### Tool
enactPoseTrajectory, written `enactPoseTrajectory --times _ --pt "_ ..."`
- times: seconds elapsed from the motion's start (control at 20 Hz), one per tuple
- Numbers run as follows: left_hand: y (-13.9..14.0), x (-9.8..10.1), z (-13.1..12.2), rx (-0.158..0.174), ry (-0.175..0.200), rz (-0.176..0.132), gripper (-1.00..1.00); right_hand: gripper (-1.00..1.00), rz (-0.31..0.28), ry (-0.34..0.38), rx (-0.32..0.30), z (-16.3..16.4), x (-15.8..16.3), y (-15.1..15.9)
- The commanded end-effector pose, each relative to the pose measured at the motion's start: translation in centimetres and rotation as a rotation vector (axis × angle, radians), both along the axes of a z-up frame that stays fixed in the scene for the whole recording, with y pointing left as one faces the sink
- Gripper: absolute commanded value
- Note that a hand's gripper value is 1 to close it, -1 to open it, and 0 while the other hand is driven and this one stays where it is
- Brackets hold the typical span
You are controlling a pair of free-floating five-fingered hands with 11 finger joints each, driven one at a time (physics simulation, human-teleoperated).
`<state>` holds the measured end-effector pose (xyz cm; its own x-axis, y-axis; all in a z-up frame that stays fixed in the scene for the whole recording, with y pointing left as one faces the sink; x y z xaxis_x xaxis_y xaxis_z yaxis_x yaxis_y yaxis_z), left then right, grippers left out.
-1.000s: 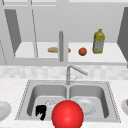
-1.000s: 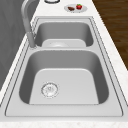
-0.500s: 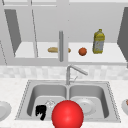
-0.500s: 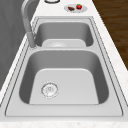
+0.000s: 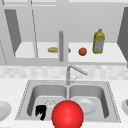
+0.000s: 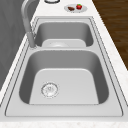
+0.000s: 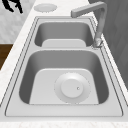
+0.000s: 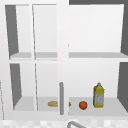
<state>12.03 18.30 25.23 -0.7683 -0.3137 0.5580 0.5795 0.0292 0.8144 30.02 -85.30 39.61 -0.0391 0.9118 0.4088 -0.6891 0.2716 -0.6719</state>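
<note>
Front view first, nearest to me: a red ball (image 5: 67, 114) sits large at the bottom edge, in front of the divider between the two basins. Just beside it, to its left, hangs my left hand (image 5: 41, 111), dark against the left basin (image 5: 35, 95), with its fingers pointing down and loosely curled; they close on nothing that I can make out. Whether the hand touches the ball I cannot tell. In the right side view a hand (image 7: 14, 5) shows at the top left corner, off the front edge of the counter and near a small white plate (image 7: 45, 7); I take it for the same left hand.

Next comes the sink (image 5: 112, 100) itself. The left basin has a round drain (image 6: 49, 89) in its floor, and the right basin holds a white plate (image 7: 72, 88) lying flat. The faucet (image 5: 72, 72) stands behind the divider, its spout swung over the right basin.

On the counter at the far right of the sink lies a small dish (image 6: 75, 8) with a red piece and a brown piece on it.

Farthest back, the open cabinet (image 8: 63, 53) above the counter carries on its lowest shelf a bread roll (image 5: 53, 49), an orange fruit (image 5: 82, 51) and a yellow bottle (image 5: 99, 41), standing upright, side by side and apart.
</note>
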Motion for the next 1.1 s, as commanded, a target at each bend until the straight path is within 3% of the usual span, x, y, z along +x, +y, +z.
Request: enactPoseTrajectory --times 0.0,0.1,0.25,0.55,1.05 --pt "0.0 0.0 0.0 0.0 0.0 0.0 0.0 -1.0 0.0 -0.035 0.004 0.0 -1.9 1.5" --pt "0.0 0.0 0.0 0.0 0.0 0.0 0.0 -1.0 -0.015 -0.074 0.004 1.7 -3.0 1.3" --pt "0.0 0.0 0.0 0.0 0.0 0.0 0.0 -1.0 -0.033 -0.055 0.036 4.0 -4.3 1.2" --pt "0.0 0.0 0.0 0.0 0.0 0.0 0.0 -1.0 -0.017 -0.037 0.029 8.4 -7.2 1.1" --pt "0.0 0.0 0.0 0.0 0.0 0.0 0.0 -1.0 -0.009 -0.032 0.068 14.8 -12.5 2.3"
